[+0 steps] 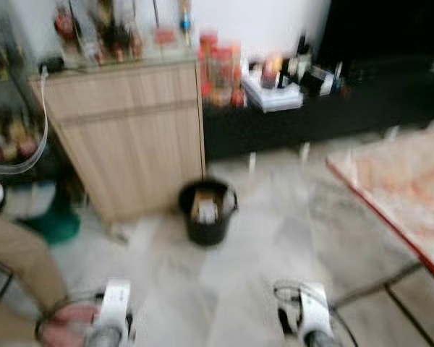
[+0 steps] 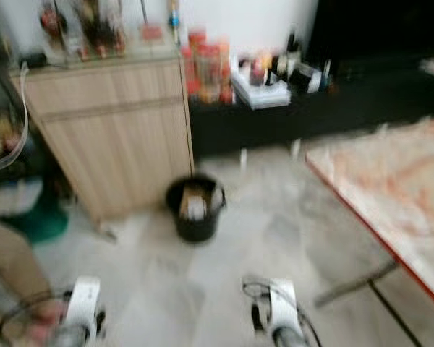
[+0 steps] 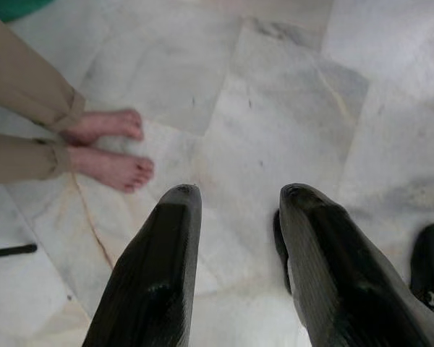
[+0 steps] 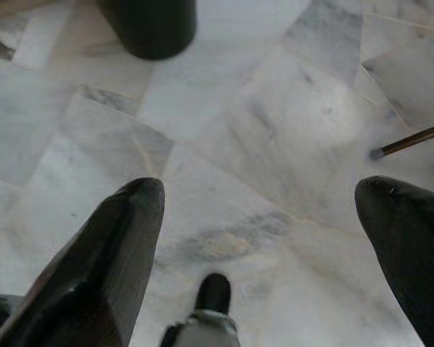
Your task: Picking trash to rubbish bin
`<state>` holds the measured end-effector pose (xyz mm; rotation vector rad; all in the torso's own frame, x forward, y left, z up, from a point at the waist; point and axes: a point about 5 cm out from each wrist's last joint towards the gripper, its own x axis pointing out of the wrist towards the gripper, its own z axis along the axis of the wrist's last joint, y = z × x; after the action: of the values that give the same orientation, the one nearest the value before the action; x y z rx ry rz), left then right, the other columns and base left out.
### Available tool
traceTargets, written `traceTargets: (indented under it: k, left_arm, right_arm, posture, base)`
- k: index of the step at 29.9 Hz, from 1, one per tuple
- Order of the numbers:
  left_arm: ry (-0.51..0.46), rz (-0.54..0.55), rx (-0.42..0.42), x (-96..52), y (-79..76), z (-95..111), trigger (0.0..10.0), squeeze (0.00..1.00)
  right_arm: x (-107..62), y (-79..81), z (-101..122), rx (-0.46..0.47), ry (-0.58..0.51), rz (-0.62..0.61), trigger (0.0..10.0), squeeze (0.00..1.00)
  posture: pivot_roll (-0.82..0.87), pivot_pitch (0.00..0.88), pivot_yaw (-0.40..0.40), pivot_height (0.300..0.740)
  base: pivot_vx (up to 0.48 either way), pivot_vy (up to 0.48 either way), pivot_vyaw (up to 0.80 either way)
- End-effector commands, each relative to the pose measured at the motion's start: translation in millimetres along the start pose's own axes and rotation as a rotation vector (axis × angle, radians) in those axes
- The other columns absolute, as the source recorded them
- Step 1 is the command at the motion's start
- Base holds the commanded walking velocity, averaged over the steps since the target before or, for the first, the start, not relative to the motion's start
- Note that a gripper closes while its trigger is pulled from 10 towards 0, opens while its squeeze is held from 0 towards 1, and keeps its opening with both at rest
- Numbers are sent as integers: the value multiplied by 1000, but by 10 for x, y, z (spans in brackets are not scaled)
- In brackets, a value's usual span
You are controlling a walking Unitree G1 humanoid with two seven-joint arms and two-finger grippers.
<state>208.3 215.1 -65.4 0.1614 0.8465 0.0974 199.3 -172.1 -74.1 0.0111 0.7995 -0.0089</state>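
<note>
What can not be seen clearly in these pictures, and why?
- What lies inside the black bin: something pale, blurred in both eye views.
- Bottles on the wooden cabinet: labels unreadable, motion blur.
- The person: legs and bare feet, rest cut off by the left wrist view's edge.
- The bin in the right wrist view: top cut off by the edge.
- Table: far side cut off by the eye views' edge.
</note>
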Motion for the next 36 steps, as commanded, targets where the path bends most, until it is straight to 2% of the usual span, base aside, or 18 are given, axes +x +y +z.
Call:
traceTargets:
  k: [1, 12, 21, 36]
  left_arm:
    - [4, 2, 15, 4, 17, 11, 10000, 0]
    - [10, 1, 28, -1, 40, -9, 10000, 0]
    - [3, -5, 71, 10, 78, 43, 10000, 0]
    - [-9, -5, 86, 19, 86, 90, 10000, 0]
  right_arm:
    - [7, -11, 25, 4, -4, -10, 10000, 0]
    - [-5, 3, -19, 18, 5, -17, 10000, 0]
    - [-17, 11, -68, 19, 19, -47, 10000, 0]
    - [-22, -3, -82, 23, 23, -60, 10000, 0]
  posture:
    - [-99, 0, 6, 740]
    - [-99, 0, 19, 740]
    - [-107, 0, 51, 740]
    - [-101, 0, 56, 740]
  base:
    - [0, 0, 0]
    - [0, 0, -756]
    - [0, 0, -749]
    - [0, 0, -750]
